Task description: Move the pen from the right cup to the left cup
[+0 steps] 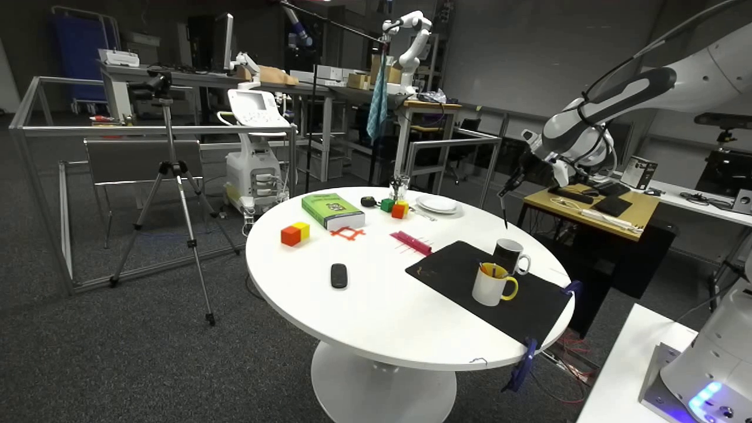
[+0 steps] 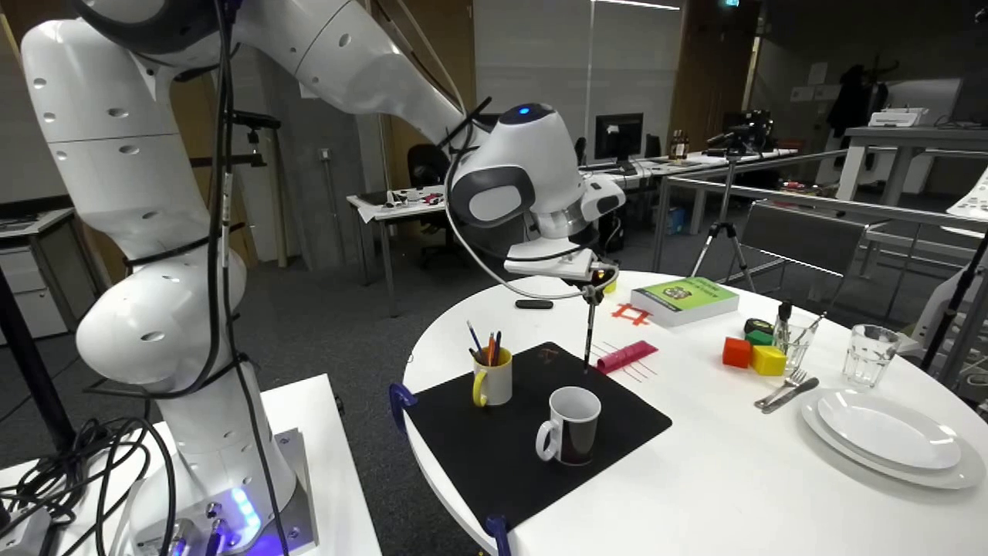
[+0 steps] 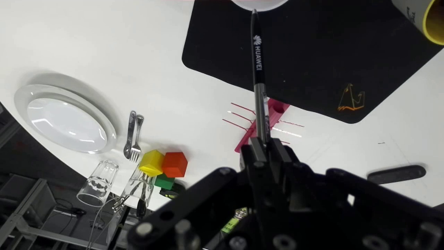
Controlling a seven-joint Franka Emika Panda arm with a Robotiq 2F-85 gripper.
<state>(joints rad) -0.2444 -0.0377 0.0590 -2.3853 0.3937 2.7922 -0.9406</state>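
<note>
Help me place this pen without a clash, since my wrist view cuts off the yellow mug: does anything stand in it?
Observer: Yes, in an exterior view several pens or pencils stick up from the yellow mug.
Operator: Does the pen touch the white rim atop my picture?
Observer: No, that's the dark mug, and both exterior views show a gap between them.
Operator: How is that mug turned?
Observer: Its handle is on the side toward the robot's base.

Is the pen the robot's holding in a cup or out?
Out. The pen hangs in the gripper, and in both exterior views its lower tip shows clear of the dark cup and the yellow-handled mug.
</note>
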